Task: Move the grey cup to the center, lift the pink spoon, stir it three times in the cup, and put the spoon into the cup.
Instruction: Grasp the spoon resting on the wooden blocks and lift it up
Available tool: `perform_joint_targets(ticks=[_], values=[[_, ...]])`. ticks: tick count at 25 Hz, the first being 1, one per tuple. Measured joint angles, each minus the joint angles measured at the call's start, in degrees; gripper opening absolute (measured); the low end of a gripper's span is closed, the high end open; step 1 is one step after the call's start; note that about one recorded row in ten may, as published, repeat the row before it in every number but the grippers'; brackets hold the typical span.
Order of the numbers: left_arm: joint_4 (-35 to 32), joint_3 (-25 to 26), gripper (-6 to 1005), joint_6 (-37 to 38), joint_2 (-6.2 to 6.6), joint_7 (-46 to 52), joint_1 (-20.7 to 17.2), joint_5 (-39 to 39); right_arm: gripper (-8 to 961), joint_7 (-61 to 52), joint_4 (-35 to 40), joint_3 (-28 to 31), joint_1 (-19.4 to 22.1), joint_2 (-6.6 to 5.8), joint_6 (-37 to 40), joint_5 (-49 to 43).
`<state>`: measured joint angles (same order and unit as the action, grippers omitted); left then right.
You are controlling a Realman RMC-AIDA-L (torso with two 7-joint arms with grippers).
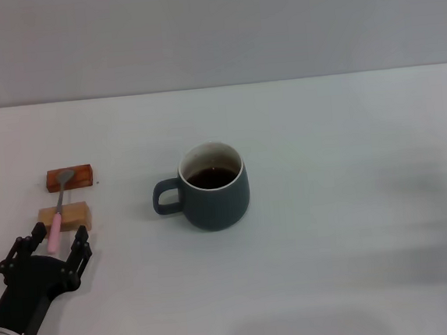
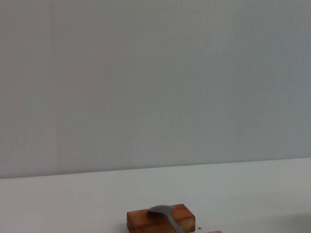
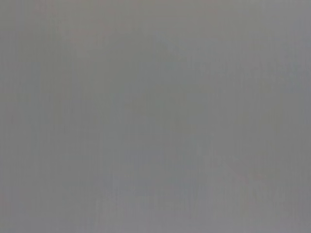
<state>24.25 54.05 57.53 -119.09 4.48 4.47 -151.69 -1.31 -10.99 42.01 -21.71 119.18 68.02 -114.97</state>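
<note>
Head view: grey cup (image 1: 212,188) already mid-worktop (image 1: 352,203). Pink spoon (image 1: 58,212) unlifted on two blocks, handle end between left claw (image 1: 57,238) fingers, spread apart. Stirring, dropping in left.

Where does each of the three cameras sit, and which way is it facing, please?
Head view: high on the robot, looking forward and down at the table with the cup, the spoon on two blocks, and the open left pincer around the spoon's handle.
Left wrist view: low near the table, facing the wall past the spoon's bowl on the far block; no robot parts show.
Right wrist view: plain grey only.
Shared by head and left wrist: spoon, far block.
</note>
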Motion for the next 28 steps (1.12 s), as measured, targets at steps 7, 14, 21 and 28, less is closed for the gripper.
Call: perform_joint_targets(ticks=[7,14,21,28], values=[[-0.1,0.0,635,0.0,0.0,0.0,-0.1,0.0,0,0.0,0.0,0.0,0.0,0.0,0.0,0.0],[0.2,0.0,570,0.3,0.0,0.2,-0.4,0.0,-1,0.0,0.0,0.0,0.1,0.0,0.0,-0.1],[0.2,-0.3,475,0.4,0.0,0.0,-0.3,0.0,-1,0.0,0.0,0.0,0.2,0.0,0.0,-0.1],[0.2,-0.5,424,0.5,0.05,0.0,-0.4,0.0,-1,0.0,0.0,0.0,0.2,0.0,0.0,-0.2]])
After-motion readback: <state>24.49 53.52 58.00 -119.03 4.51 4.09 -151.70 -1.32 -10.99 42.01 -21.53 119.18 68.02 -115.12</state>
